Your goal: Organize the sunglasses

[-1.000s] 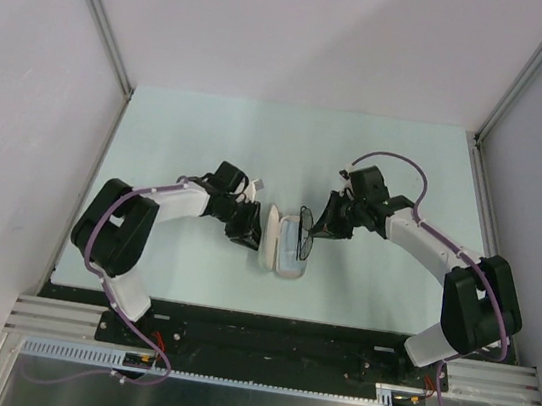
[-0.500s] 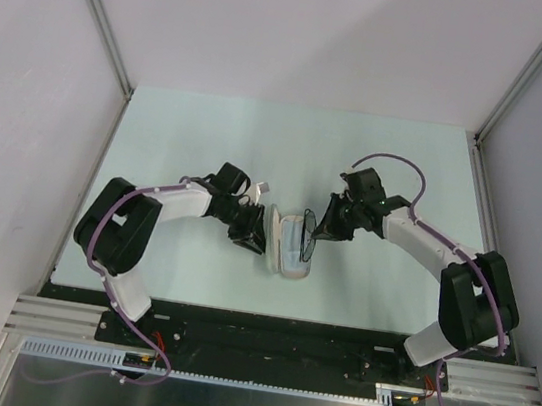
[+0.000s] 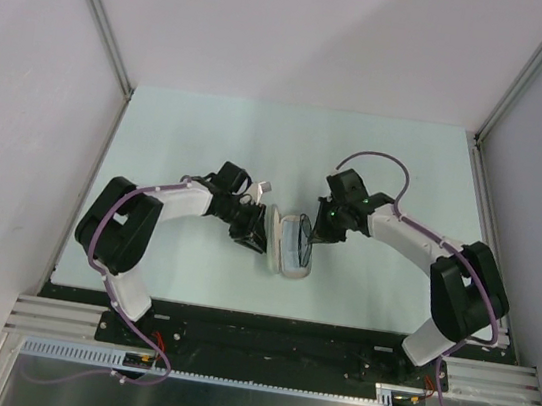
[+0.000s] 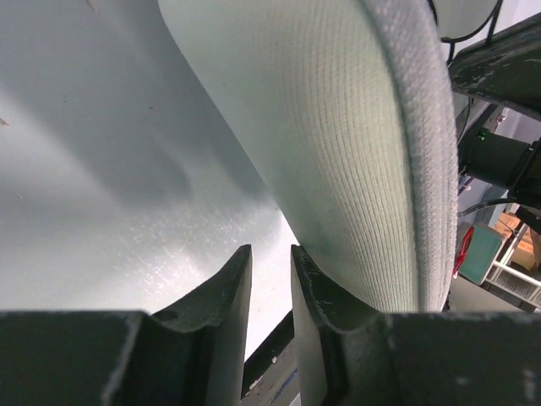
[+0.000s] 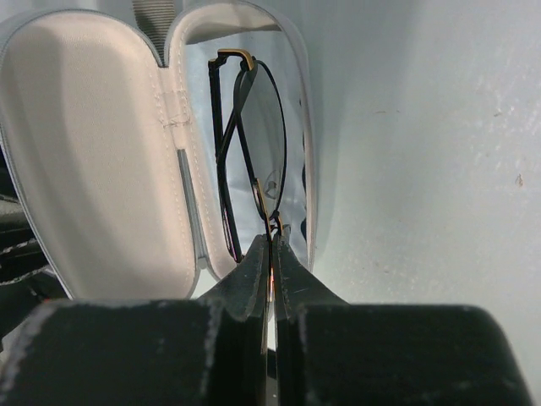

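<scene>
Right fingers (image 5: pixel 252 264) pinch the sunglasses (image 5: pixel 262 127) by the frame, holding them on edge inside the open case (image 5: pixel 93 152) on the bench (image 5: pixel 423 127). Left fingers (image 4: pixel 224 296), slightly apart, brace its lid (image 4: pixel 338 127). Next, probably: lay them flat and release.

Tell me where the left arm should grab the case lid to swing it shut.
Take the lid by its free long rim, coming from its outer, left side, where the left gripper sits. It stands tilted up on edge, so one jaw could reach the woven back and one the lining. Probably avoid the hinge side: the sunglasses, pinched by the right gripper, are there.
</scene>
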### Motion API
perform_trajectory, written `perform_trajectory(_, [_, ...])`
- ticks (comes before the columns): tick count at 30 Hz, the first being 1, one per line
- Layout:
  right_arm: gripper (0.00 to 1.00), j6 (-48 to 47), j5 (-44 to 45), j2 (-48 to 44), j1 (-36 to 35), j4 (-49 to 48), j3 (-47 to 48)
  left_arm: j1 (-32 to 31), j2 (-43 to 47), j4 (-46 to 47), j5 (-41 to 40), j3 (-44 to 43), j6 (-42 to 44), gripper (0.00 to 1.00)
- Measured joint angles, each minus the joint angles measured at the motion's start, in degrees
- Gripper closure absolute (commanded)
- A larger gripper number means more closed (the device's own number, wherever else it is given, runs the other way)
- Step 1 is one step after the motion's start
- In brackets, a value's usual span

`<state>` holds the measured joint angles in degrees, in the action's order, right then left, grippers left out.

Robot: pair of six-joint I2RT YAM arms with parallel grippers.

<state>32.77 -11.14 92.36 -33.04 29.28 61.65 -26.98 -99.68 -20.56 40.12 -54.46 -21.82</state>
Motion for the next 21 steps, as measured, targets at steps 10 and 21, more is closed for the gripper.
perform_trajectory(10, [1.00,-2.0,5.0,3.8,-3.0,3.9,5.9,0.0,0.0,0.0,1.5,-0.4,0.9,0.69])
perform_trajectory(21, [1.00,-3.1,9.4,4.5,-4.9,10.0,9.9,-0.6,0.0,0.0,2.1,-0.4,0.9,0.69])
